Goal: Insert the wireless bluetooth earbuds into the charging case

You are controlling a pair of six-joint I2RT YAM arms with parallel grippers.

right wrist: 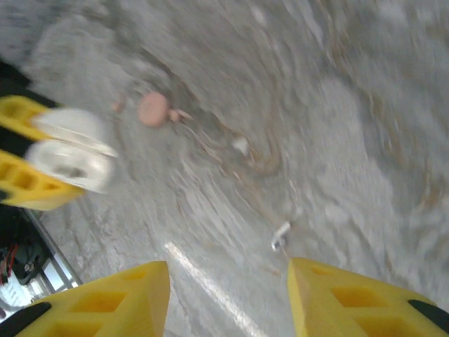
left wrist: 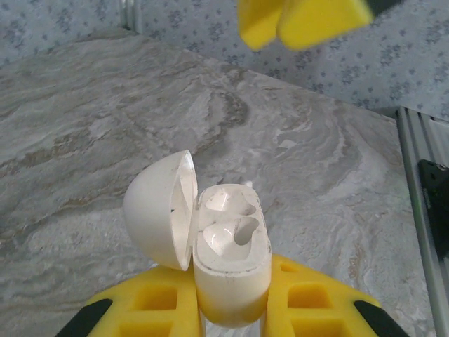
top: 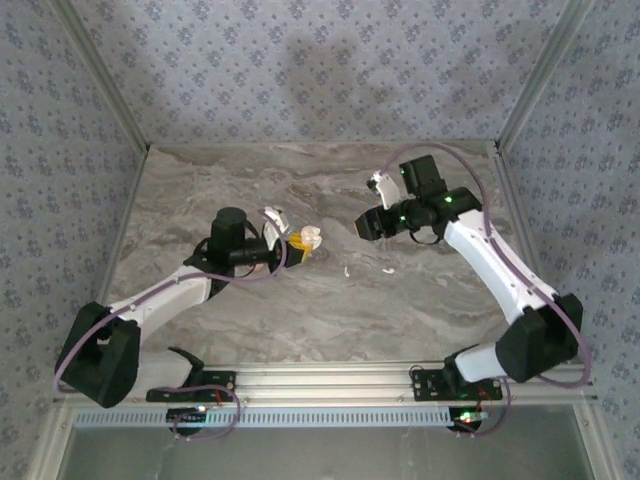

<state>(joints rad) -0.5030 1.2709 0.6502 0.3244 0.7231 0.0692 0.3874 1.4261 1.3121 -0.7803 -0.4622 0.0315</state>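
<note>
The charging case (left wrist: 231, 260) is white, with its lid (left wrist: 160, 210) hinged open to the left and two empty sockets showing. My left gripper (left wrist: 231, 312) is shut on the case's lower body and holds it upright above the table; from above, the left gripper (top: 293, 245) and the case (top: 310, 238) sit mid-table. Two tiny white earbuds (top: 347, 270) (top: 388, 268) lie on the table right of the case. In the blurred right wrist view, one earbud (right wrist: 280, 235) lies just beyond the right finger and another (right wrist: 240, 145) lies farther off. My right gripper (right wrist: 228, 291) hovers open and holds nothing.
A small round pink thing (right wrist: 153, 109) lies on the marble table (top: 250, 310) beyond the held case (right wrist: 70, 158). Patterned walls close in the back and both sides. An aluminium rail (top: 320, 380) runs along the near edge.
</note>
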